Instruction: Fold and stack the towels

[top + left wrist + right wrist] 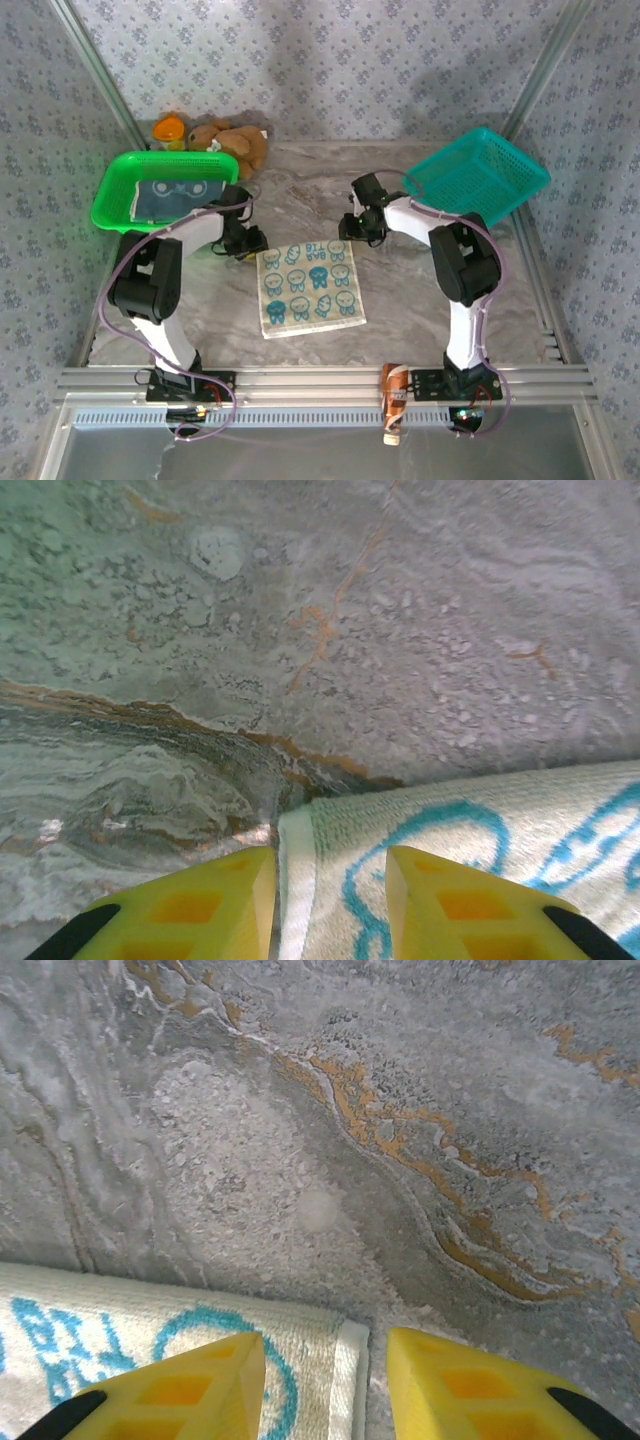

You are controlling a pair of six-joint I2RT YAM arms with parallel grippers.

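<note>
At your far left, the green plastic mesh basket (112, 205) holds a blue-grey cloth (180, 198). Your left claw (328, 865) is spread, with its yellow fingers (215, 900) straddling the far-left corner of the pale square towel with blue printed motifs (308, 290). That towel lies flat on the marbled grey tabletop (300, 190). Your right claw (325, 1350) is spread likewise over the towel's far-right corner.

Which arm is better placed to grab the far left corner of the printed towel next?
Left. The left jaws stand open astride that corner of the printed towel; the right jaws straddle the opposite far corner.
</note>
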